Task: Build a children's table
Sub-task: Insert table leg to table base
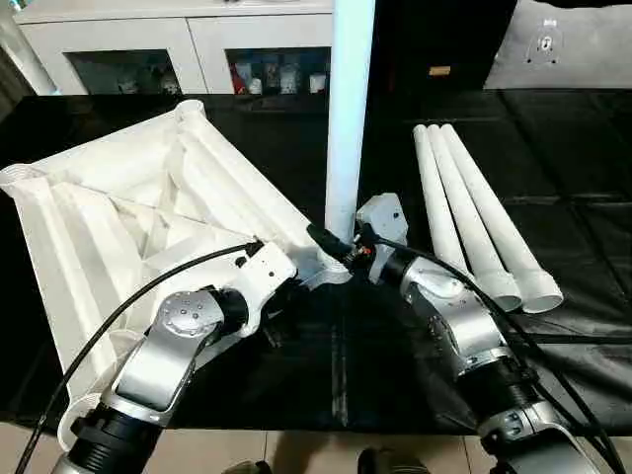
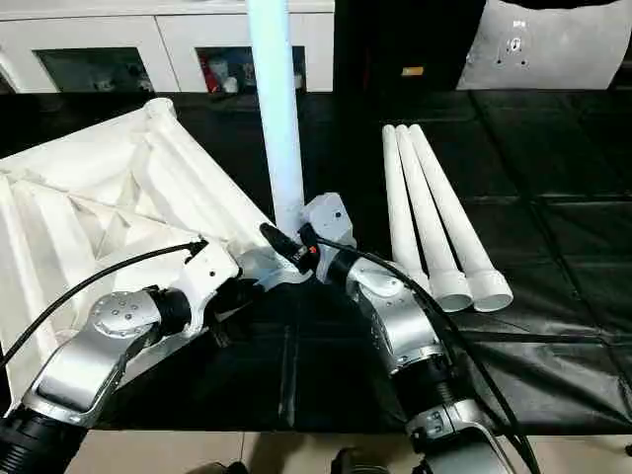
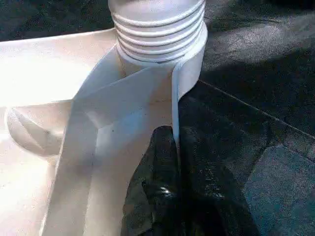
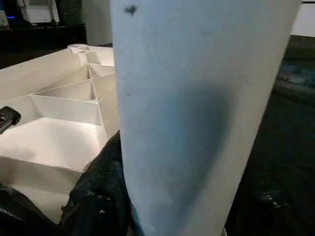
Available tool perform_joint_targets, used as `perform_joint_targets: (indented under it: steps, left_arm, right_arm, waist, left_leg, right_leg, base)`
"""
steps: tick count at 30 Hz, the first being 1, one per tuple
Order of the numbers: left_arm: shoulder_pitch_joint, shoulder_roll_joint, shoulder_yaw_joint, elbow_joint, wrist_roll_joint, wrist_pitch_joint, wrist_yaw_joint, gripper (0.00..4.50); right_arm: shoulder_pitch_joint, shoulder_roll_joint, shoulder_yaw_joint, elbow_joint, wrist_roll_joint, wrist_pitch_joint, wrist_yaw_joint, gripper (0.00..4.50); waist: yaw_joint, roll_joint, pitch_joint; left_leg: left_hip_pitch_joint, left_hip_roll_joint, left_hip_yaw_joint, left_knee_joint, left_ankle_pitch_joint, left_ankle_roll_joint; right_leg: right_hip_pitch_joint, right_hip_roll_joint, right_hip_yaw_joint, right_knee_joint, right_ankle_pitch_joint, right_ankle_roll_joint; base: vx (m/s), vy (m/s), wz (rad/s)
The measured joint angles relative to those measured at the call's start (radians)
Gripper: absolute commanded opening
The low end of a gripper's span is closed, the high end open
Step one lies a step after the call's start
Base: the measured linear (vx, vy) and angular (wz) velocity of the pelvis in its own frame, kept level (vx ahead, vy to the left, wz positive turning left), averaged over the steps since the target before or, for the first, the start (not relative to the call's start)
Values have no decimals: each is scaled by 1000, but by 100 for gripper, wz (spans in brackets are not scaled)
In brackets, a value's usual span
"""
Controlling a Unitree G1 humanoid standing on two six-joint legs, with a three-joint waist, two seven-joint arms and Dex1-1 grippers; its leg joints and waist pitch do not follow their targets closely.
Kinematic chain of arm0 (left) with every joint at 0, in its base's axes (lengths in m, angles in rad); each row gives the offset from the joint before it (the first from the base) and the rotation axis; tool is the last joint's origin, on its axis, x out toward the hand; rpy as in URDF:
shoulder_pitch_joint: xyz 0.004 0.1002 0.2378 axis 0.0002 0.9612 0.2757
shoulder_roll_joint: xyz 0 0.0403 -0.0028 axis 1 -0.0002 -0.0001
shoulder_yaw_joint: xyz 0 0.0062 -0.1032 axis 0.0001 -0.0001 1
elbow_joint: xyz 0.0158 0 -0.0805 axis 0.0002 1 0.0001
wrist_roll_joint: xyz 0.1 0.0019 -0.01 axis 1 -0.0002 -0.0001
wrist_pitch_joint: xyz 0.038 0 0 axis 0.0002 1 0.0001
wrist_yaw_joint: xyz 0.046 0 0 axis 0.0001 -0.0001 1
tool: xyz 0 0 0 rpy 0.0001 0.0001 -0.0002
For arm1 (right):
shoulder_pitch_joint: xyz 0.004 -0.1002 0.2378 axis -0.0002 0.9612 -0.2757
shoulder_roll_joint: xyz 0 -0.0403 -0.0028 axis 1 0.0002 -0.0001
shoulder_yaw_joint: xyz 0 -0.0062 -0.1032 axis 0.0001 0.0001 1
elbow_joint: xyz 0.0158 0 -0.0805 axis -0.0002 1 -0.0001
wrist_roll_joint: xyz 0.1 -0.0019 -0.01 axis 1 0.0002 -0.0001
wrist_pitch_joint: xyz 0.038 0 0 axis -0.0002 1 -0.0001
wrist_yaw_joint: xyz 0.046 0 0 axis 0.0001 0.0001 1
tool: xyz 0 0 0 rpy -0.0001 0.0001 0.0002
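The children's table top (image 1: 128, 212) lies upside down on the black surface, ribbed underside up, on my left. One white leg (image 1: 348, 118) stands upright in its near right corner socket (image 3: 157, 34), where the leg's ridged end shows. My right gripper (image 1: 341, 247) is shut on this leg low down, and one black finger (image 4: 98, 196) lies against its side. My left gripper (image 3: 174, 162) is shut on the top's thin rim wall just beside that socket. Three loose legs (image 1: 474, 217) lie side by side to the right, flared ends toward me.
A white cabinet (image 1: 178, 49) with glass doors stands behind the work surface. A pale panel (image 1: 563, 44) leans at the back right. Black cables (image 1: 128, 306) run along both forearms. The black surface's front edge (image 1: 326, 430) is close below my arms.
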Motion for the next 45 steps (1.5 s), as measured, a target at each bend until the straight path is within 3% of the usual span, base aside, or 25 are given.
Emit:
perform_joint_targets:
  steps: [8, 9, 11, 12, 14, 31, 45]
  left_arm:
    - [-11, 3, -9, 16, -1, -4, 0, 0]
    - [-12, 4, -11, 23, -2, -12, 0, 0]
    - [-13, 6, -12, 27, -3, -19, 0, 0]
    - [-14, 8, -12, 31, -6, -21, 0, 0]
    - [-17, 9, -13, 34, -9, -22, -1, 0]
    - [-37, 22, -18, 65, -10, -58, -11, 0]
    - [-44, 30, -21, 88, -16, -88, -19, 0]
  right_arm:
    - [-4, 2, -7, 15, 3, 0, 2, 191]
    - [-6, 2, -7, 19, 3, 0, 2, 226]
    - [-6, 2, -7, 23, 3, 1, 4, 226]
    - [-6, 1, -7, 29, 3, 1, 7, 265]
    - [2, -1, -8, 47, 1, 6, 14, 270]
    - [57, -23, -15, 55, 1, 20, 54, 436]
    - [141, -54, -36, -74, 25, 105, 68, 446]
  waist:
    - [2, 1, -1]
    - [2, 1, -1]
    - [2, 1, -1]
    - [2, 1, -1]
    - [3, 1, -1]
    - [3, 5, 1]
    - [4, 5, 1]
  left_leg:
    - [5, 0, 0, 0, -3, -5]
    - [6, 0, 0, 0, -3, -6]
    - [7, 0, 0, 0, -3, -6]
    - [7, 0, 0, 0, -3, -6]
    - [6, 1, 0, 0, -3, -6]
    - [3, 2, -1, 5, -3, -6]
    - [2, 3, -1, 7, -3, -5]
  right_leg:
    - [4, 0, 0, 0, 0, 0]
    - [6, 0, 0, 0, 0, 0]
    - [6, 0, 0, 0, 0, 0]
    - [6, 0, 0, 0, 0, 0]
    - [7, 0, -1, 0, 0, 0]
    - [6, 1, -2, 0, 2, -2]
    - [6, 1, -2, 1, 2, -2]
  base:
    - [0, 0, 0]
    - [0, 0, 0]
    - [0, 0, 0]
    - [0, 0, 0]
    - [0, 0, 0]
    - [0, 0, 0]
    - [0, 0, 0]
